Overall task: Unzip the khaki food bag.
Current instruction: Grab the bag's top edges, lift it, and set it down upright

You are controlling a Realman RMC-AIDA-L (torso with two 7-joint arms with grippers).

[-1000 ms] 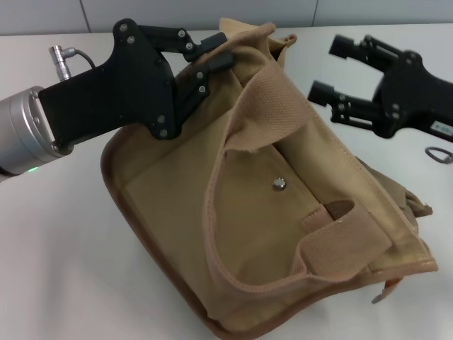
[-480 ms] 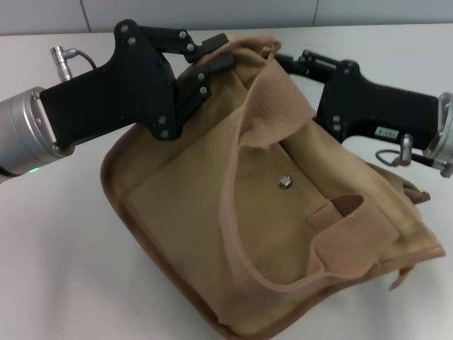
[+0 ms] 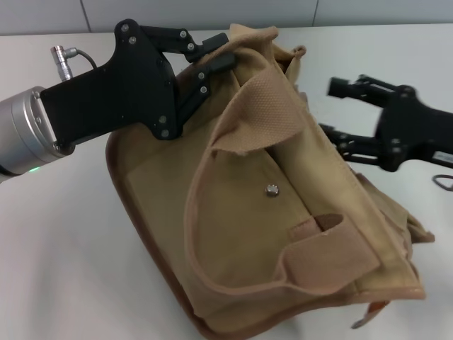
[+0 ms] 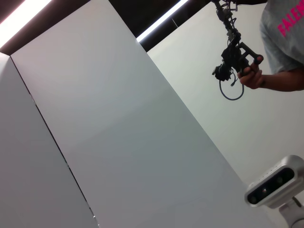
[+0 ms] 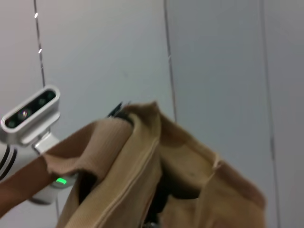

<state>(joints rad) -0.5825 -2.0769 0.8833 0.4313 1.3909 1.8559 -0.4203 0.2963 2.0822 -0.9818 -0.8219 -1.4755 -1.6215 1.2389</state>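
While the khaki food bag [image 3: 283, 212] is held up over a white table [image 3: 64, 248], left tool [image 3: 216, 60] pinching its corner, right tool [image 3: 333, 110] spread.

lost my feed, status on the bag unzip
Left gripper shut on khaki food bag top corner. Right gripper open beside bag, apart. Zipper not visible. Nothing blocking.

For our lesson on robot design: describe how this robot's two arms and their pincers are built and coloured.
The left pincer is matte black, made of angular plates and linkage bars fixed with silver screws. It sits on a brushed silver cylindrical wrist with a small green light and a metal cable connector. The right pincer is the same black linkage design, with a small white label on its body.
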